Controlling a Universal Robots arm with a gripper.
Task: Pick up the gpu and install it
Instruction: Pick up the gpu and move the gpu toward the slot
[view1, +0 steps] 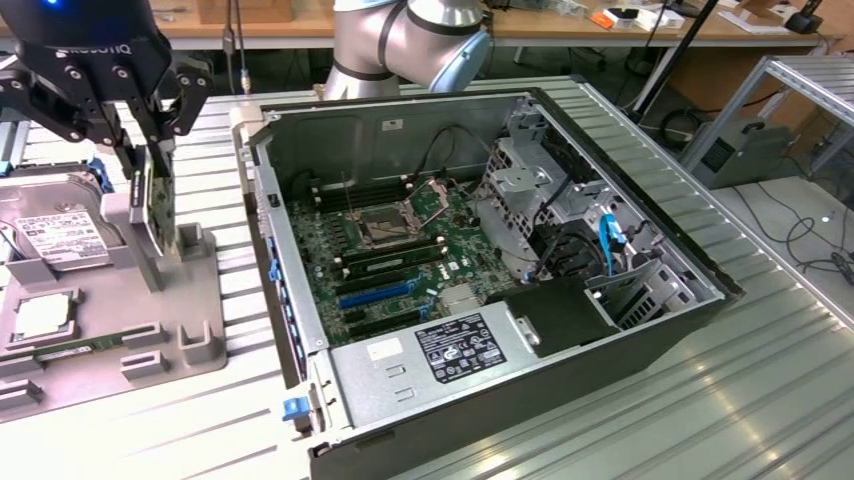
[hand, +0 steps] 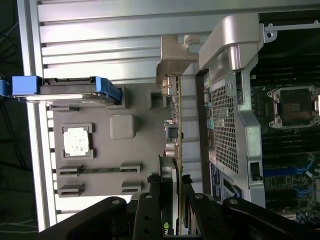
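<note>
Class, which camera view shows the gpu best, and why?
The wrist view: the gpu runs edge-on from the jaws to its silver bracket. The exterior view shows it upright at the gray tray, partly hidden by the jaws.

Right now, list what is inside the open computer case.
A green motherboard with a CPU socket, memory slots and a blue cable; the labelled power supply hides whatever lies beneath.

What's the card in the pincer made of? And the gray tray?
The gpu looks like green circuit board with a silver metal end bracket. The gray tray looks like matte plastic, judging by its even, unshiny surface, maybe painted metal.
</note>
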